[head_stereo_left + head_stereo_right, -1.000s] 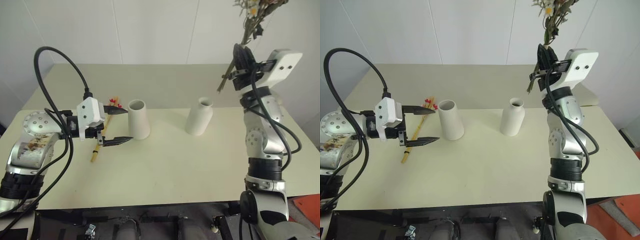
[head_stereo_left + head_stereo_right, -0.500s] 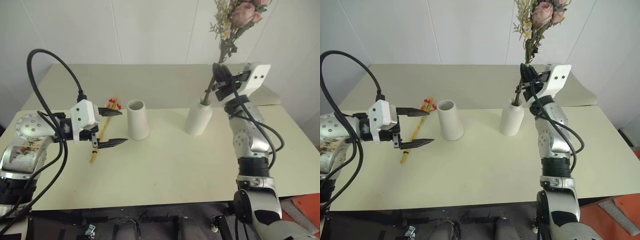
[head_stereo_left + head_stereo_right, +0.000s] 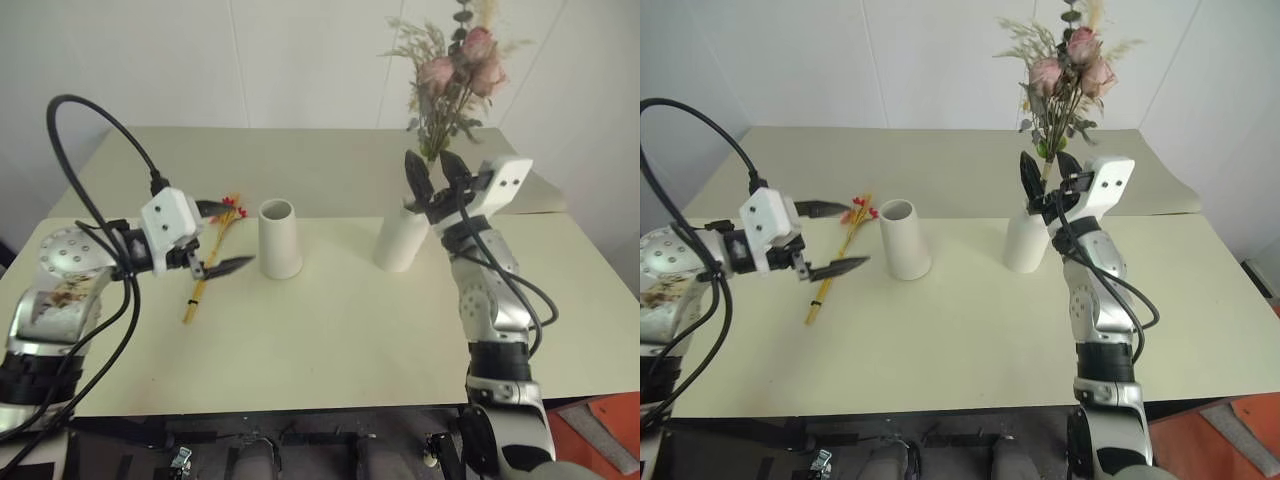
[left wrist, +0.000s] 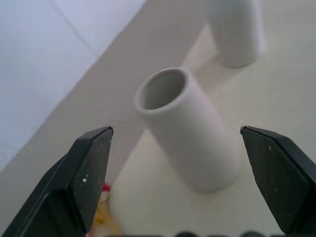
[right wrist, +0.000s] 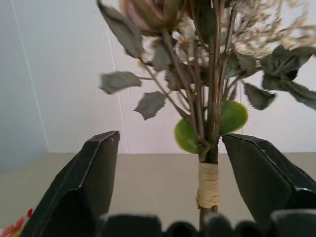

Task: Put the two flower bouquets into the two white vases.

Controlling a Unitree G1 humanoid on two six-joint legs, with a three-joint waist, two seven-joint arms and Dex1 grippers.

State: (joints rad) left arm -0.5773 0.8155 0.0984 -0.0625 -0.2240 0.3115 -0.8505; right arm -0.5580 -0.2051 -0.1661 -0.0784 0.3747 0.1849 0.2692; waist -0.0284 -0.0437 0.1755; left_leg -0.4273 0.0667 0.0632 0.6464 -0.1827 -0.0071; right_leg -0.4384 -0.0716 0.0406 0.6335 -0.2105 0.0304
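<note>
Left eye view, left to right:
left gripper [image 3: 226,237]: jaws spread wide, nothing held; hovering above the table [image 3: 330,330], pointed toward the cone vase.
straw sprig [image 3: 210,262]: flat on the table, just below and beside the left gripper; long axis running away from the robot, red blossoms at the far end.
cone vase [image 3: 279,238]: upright, empty, just right of the sprig.
bottle vase [image 3: 401,238]: upright, rose bunch [image 3: 450,90] already standing in its neck.
right gripper [image 3: 431,178]: jaws parted either side of the rose stems, not clamped.
key relation: sprig lies nearest the left gripper, slightly under it; judged a downward reach across the stem.
</note>
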